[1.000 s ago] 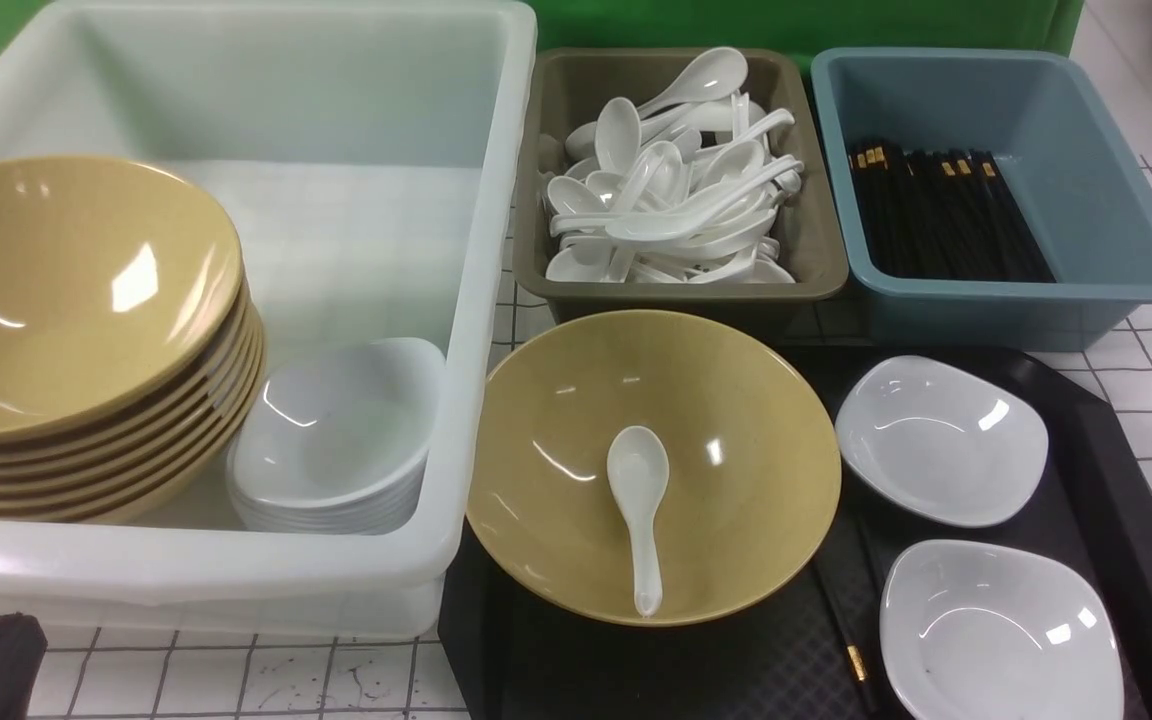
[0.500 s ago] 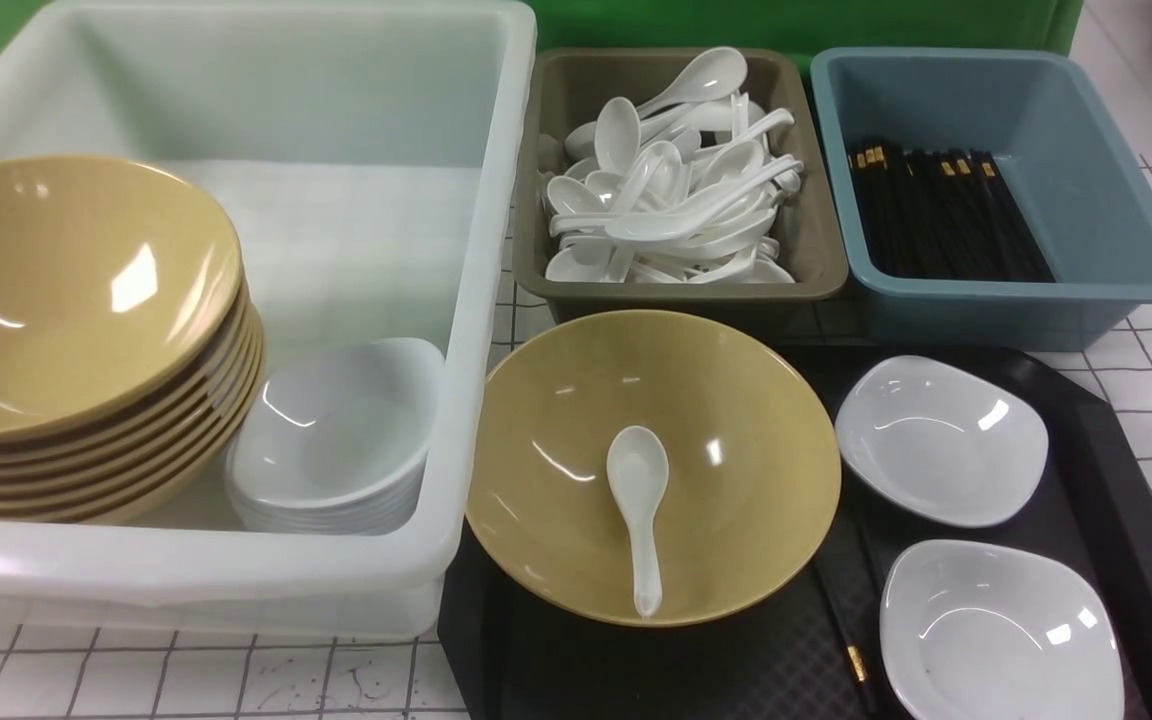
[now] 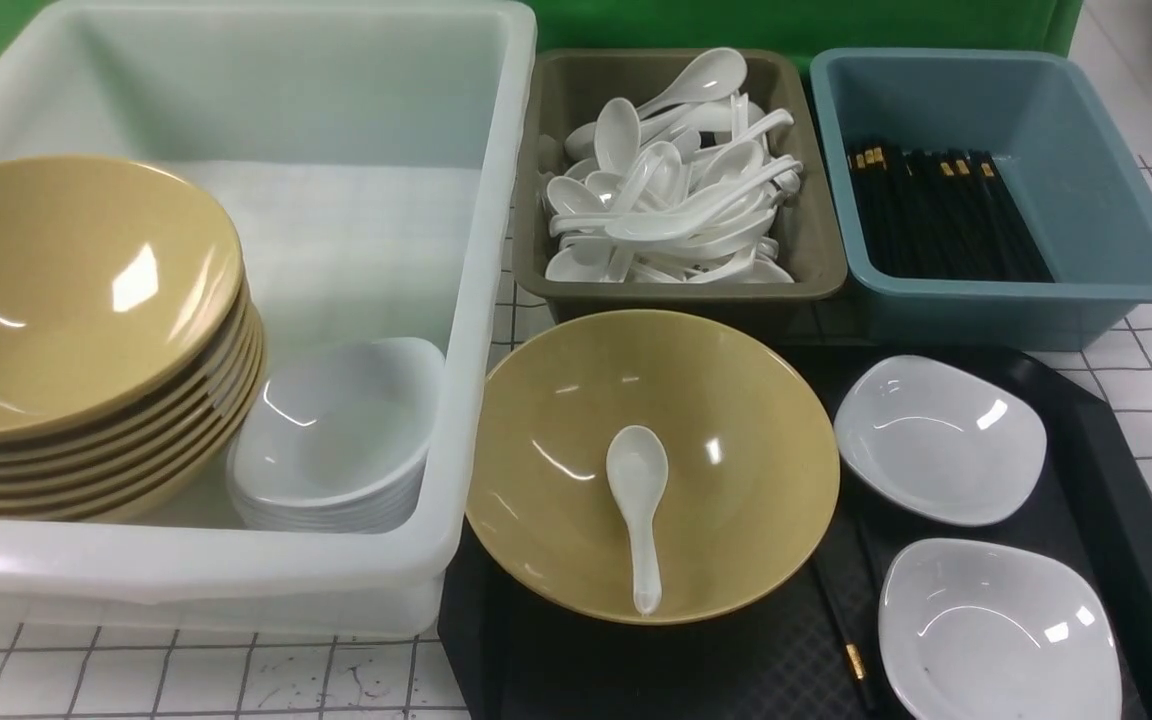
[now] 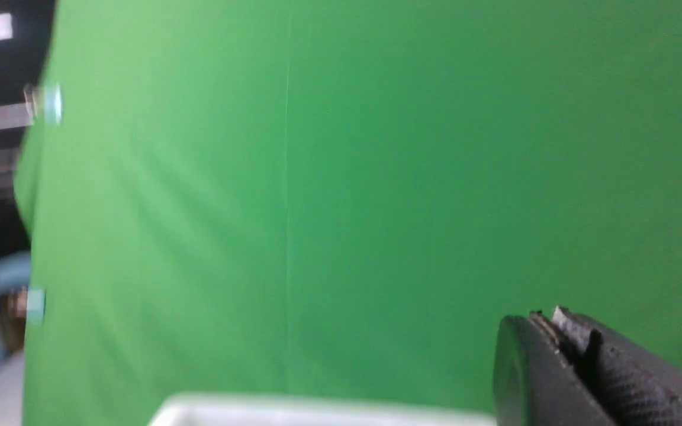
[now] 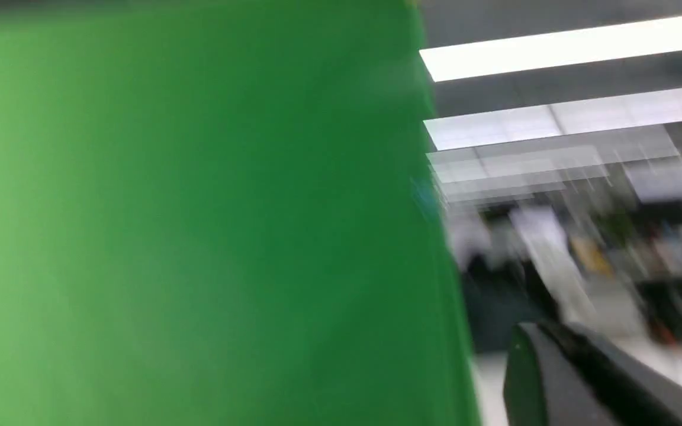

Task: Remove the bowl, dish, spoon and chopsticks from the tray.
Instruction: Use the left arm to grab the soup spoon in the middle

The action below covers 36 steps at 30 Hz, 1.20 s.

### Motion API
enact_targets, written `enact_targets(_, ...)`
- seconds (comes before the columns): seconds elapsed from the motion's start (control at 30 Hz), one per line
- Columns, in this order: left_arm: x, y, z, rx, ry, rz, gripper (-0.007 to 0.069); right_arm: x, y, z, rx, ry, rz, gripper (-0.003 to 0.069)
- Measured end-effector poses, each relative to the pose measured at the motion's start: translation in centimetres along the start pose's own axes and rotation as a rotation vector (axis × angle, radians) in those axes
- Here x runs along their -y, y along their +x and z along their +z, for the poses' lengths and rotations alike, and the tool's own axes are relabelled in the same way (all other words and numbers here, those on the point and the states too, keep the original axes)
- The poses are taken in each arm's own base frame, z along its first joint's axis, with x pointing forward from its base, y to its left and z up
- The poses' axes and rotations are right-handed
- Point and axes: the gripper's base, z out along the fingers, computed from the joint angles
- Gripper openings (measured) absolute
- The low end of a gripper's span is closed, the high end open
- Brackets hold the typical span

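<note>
Only in the wrist views does the robot's body show: the left hand (image 4: 560, 319) has its fingers closed together and grips nothing, and the right hand (image 5: 560, 331), blurred, is shut too; both arms are out of the front view

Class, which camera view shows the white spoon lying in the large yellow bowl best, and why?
The front view: it shows the whole white spoon, scoop and handle, resting inside the yellow bowl. Neither wrist view shows the spoon; both look mainly at the green backdrop.
</note>
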Motion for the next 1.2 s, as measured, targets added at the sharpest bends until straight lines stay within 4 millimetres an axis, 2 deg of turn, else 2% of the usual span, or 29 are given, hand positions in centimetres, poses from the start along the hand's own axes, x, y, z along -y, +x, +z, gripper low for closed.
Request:
enact_targets(0.13,-0.2,1.7,5.7,-0.305,-0.025,0.035,-0.0006,0.8,0.2,2.2,-0.350,0.141,-0.058,0.0036)
enact_targets(0.23,0.3,3.0,9.4,-0.617,-0.010,-0.003,-0.0006,0.9,1.2,2.9,-0.571,0.142,-0.143,0.0036)
enact_targets(0.3,1.2,3.3,11.0,-0.760,0.034,-0.012,-0.0006,0.8,2.2,2.9,-0.714,0.113,-0.175,0.0036)
enact_targets(0.33,2.0,3.1,12.1,-0.834,0.083,-0.008,-0.0006,0.7,2.9,2.9,-0.798,0.095,-0.176,0.0036)
enact_targets(0.4,3.6,4.1,13.7,-0.999,0.167,0.005,-0.0006,0.6,4.1,2.9,-0.947,0.065,-0.188,0.0036)
enact_targets(0.5,5.7,5.1,15.1,-1.129,0.262,0.040,-0.0006,0.5,5.3,2.7,-1.061,0.023,-0.223,0.0036)
enact_targets(0.53,7.1,5.5,15.6,-1.175,0.318,0.069,-0.0006,0.4,5.8,2.5,-1.105,-0.003,-0.243,0.0036)
enact_targets(0.67,12.2,7.9,16.6,-1.349,0.458,0.189,-0.0006,0.3,7.2,2.0,-1.170,-0.057,-0.270,0.0036)
enact_targets(0.73,14.6,8.7,16.6,-1.388,0.501,0.247,-0.0006,0.2,7.9,1.8,-1.191,-0.088,-0.271,0.0036)
enact_targets(0.77,15.1,9.1,16.8,-1.399,0.498,0.262,-0.0006,0.1,8.0,1.8,-1.193,-0.092,-0.268,0.0036)
enact_targets(0.8,17.1,9.9,16.6,-1.414,0.525,0.315,0.0000,0.0,8.6,1.6,-1.205,-0.108,-0.259,0.0036)
enact_targets(0.9,20.5,11.8,16.4,-1.431,0.571,0.422,0.0043,-0.2,9.6,1.4,-1.209,-0.144,-0.240,0.0036)
enact_targets(0.97,22.9,13.1,16.2,-1.435,0.613,0.485,0.0116,-0.4,10.4,1.3,-1.197,-0.185,-0.236,0.0036)
enact_targets(1.0,23.4,13.5,16.1,-1.439,0.623,0.497,0.0142,-0.6,10.5,1.3,-1.184,-0.198,-0.231,0.0036)
enact_targets(1.07,25.2,15.0,15.8,-1.461,0.650,0.528,0.0252,-0.8,11.0,1.2,-1.152,-0.234,-0.222,0.0036)
enact_targets(1.13,26.0,16.1,15.9,-1.477,0.655,0.541,0.0333,-1.0,11.5,1.2,-1.139,-0.252,-0.212,0.0036)
enact_targets(1.2,26.8,18.4,16.2,-1.518,0.646,0.571,0.0441,-1.1,12.1,1.2,-1.114,-0.270,-0.208,0.0036)
